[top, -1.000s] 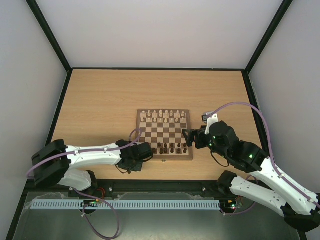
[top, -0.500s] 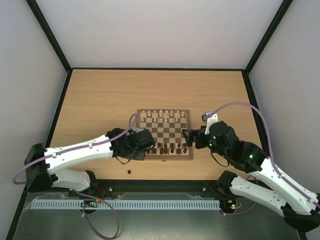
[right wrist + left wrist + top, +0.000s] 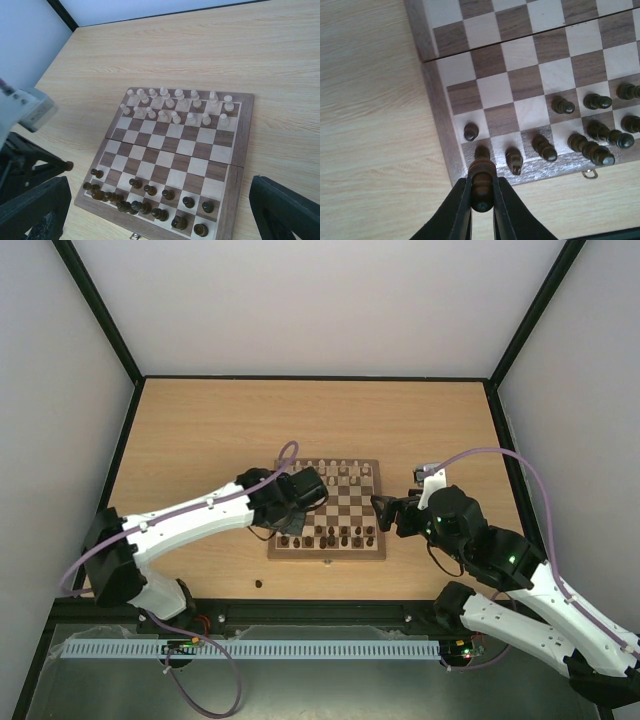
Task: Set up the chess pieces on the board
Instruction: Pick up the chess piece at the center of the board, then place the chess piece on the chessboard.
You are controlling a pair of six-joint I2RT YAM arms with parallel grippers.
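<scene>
You see a smooth wooden board (image 3: pixel 436 100) with satin squares, turned wooden chess pieces (image 3: pixel 592 149), the dark ones glossy, a matt wood-grain table (image 3: pixel 370 125) and a small shiny metal clasp (image 3: pixel 590 173).

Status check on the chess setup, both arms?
Left fingers shut on a dark piece, over the board's left side. Right fingers open, empty. Other dark pieces crowd the near rows.

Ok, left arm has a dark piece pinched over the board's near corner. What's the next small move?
Probably ease the left gripper forward and lower the dark piece onto the empty square beside the edge pawn, if it is a pawn. That second row shows two bare squares there.
</scene>
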